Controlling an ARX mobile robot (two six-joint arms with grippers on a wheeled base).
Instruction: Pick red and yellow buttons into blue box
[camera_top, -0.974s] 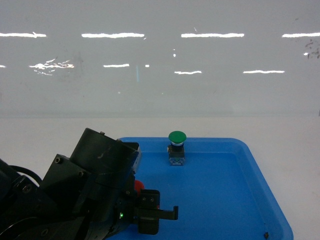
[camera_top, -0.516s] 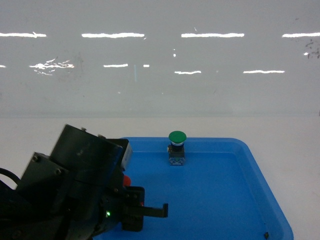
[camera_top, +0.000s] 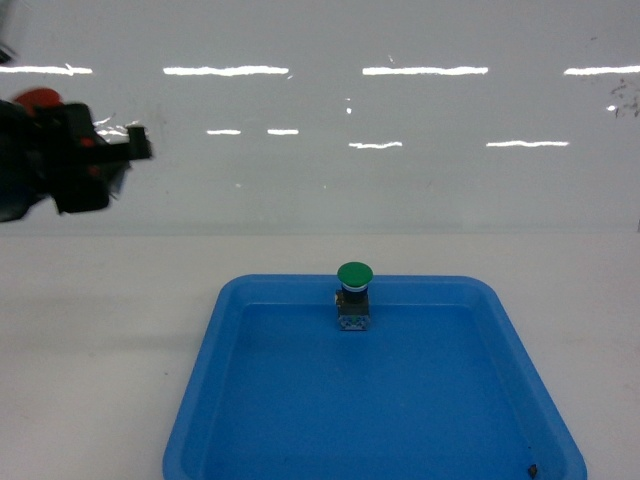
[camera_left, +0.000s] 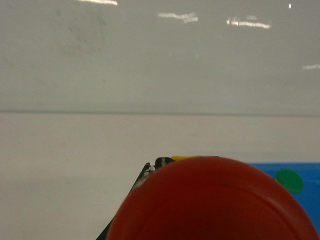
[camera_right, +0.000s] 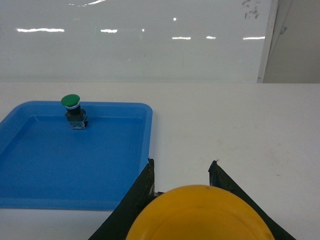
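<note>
My left gripper (camera_top: 112, 150) hangs high at the far left of the head view, shut on the red button (camera_top: 38, 98), whose cap shows just behind the fingers. In the left wrist view that red cap (camera_left: 215, 200) fills the bottom of the frame, with one black fingertip (camera_left: 149, 171) showing beside it. The yellow button (camera_right: 200, 215) sits in my right gripper (camera_right: 181, 167), whose two black fingers flank its cap above the white table; this gripper is outside the head view. The blue box is in view.
A shallow blue tray (camera_top: 200, 400) lies on the white table in front of me. A green-capped button (camera_top: 354, 275) stands upright at its far side, also seen as the green button (camera_right: 70, 101) in the right wrist view. A glossy white wall rises behind the table.
The left arm rose from low at the tray's near left corner to high at the far left, carrying the red button with it. The green button has not moved.
</note>
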